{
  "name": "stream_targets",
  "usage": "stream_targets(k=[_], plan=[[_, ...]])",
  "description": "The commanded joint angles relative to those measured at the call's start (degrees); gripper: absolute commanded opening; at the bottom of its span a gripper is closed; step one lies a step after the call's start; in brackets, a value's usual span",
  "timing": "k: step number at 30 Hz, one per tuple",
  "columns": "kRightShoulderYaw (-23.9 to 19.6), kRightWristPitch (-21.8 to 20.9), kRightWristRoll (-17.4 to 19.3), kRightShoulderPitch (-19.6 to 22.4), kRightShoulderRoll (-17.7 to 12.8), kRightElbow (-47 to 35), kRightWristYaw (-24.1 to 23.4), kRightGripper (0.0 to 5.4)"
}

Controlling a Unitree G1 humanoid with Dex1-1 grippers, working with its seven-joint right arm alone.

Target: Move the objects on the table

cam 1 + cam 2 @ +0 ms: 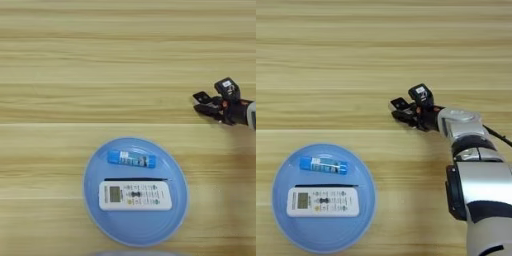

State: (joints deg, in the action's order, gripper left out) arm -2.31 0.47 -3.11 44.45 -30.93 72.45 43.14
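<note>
Claw [405, 111] partly open and empty above bare surface [331, 60]; remote [323, 201], glue stick [323, 165] and thin stick [326, 185] lie on blue plate [286, 235], down-left, long axes crosswise.

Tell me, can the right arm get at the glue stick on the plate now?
Probably yes. The glue stick lies uncovered on the plate, beyond the remote. Bare table separates it from the gripper, with nothing between.
</note>
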Motion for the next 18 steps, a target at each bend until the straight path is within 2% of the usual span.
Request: stream_targets(k=[1, 9, 18], plan=[[0.2, -0.7, -0.7, 4.3, -1.5, -1.6, -1.7, 2.49], [0.0, -1.0, -0.3, 4.7, -1.4, -2.1, -1.3, 2.49], [-0.4, -2.4, 0.8, 4.7, -1.3, -5.4, 1.7, 2.49]])
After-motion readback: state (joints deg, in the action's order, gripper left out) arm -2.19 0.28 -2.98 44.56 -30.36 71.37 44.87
